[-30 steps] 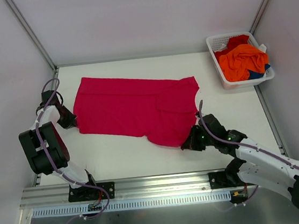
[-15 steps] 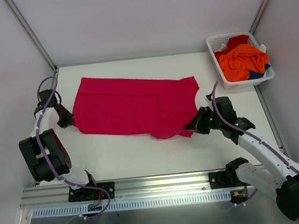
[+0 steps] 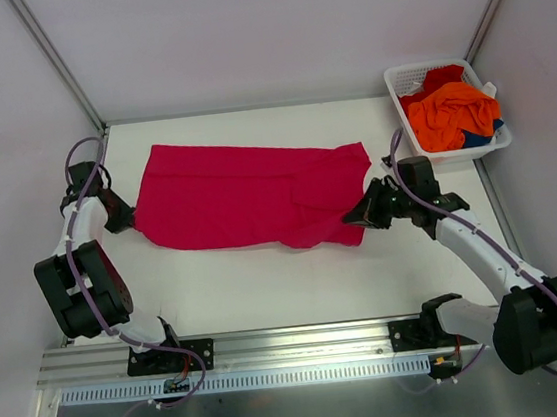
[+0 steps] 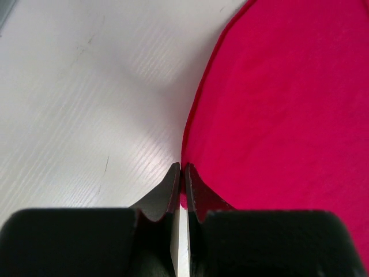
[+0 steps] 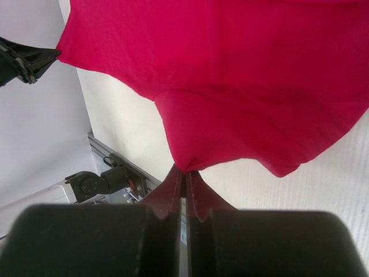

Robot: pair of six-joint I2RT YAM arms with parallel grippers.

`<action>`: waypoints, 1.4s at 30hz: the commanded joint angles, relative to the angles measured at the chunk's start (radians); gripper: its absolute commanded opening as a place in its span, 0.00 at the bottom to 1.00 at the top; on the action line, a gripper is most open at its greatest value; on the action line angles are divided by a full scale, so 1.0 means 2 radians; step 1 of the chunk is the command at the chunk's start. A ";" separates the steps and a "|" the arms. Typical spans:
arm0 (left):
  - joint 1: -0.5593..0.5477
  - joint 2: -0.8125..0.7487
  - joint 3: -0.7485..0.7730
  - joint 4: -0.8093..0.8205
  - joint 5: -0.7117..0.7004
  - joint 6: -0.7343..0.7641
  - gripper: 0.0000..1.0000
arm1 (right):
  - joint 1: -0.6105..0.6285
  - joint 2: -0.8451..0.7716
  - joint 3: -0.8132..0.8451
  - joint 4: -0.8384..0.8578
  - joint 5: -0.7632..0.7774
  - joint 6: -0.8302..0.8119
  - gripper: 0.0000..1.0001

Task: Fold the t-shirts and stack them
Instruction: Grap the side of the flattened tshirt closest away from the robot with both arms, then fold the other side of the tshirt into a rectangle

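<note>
A: Starting nearest the arm bases, where does the magenta-pink t-shirt (image 3: 247,197) sit against the fingers?

B: It lies spread across the middle of the white counter (image 3: 267,280), stretched between the two arms. The right gripper (image 3: 358,217) has its fingers pressed together on the shirt's near right edge; in the right wrist view the cloth (image 5: 230,75) runs straight down into the tips (image 5: 184,173) and hangs off them, lifted from the counter there.

A: And the left side?

B: The left gripper (image 3: 129,217) meets the shirt's left edge. In the left wrist view its fingers (image 4: 183,179) are pinched shut on the hem, with the cloth (image 4: 288,115) fanning away to the right and bare counter (image 4: 86,104) to the left.

A: So both hold the same shirt?

B: Yes, at opposite ends, the right end partly doubled over on itself.

A: Anything farther back?

B: At the far right corner a white slotted basket (image 3: 400,84) stands well apart from the spread shirt. An orange t-shirt (image 3: 452,113) is heaped on top inside it, with red cloth (image 3: 442,77) behind and a bit of blue cloth (image 3: 492,130) at its right.
</note>
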State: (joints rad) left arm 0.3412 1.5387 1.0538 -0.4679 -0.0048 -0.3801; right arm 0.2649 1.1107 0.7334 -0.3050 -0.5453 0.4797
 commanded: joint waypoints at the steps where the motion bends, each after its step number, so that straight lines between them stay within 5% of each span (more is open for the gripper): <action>1: 0.008 0.008 0.038 -0.003 0.001 -0.010 0.00 | -0.018 0.012 0.034 -0.002 -0.011 -0.037 0.00; 42: -0.007 0.214 0.255 -0.003 0.006 -0.025 0.00 | -0.098 0.273 0.245 -0.055 -0.003 -0.170 0.00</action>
State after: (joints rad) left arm 0.3389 1.9453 1.5085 -0.4728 0.0250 -0.4572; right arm 0.0803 1.6344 1.1606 -0.3820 -0.5541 0.1802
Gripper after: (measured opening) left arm 0.019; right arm 0.022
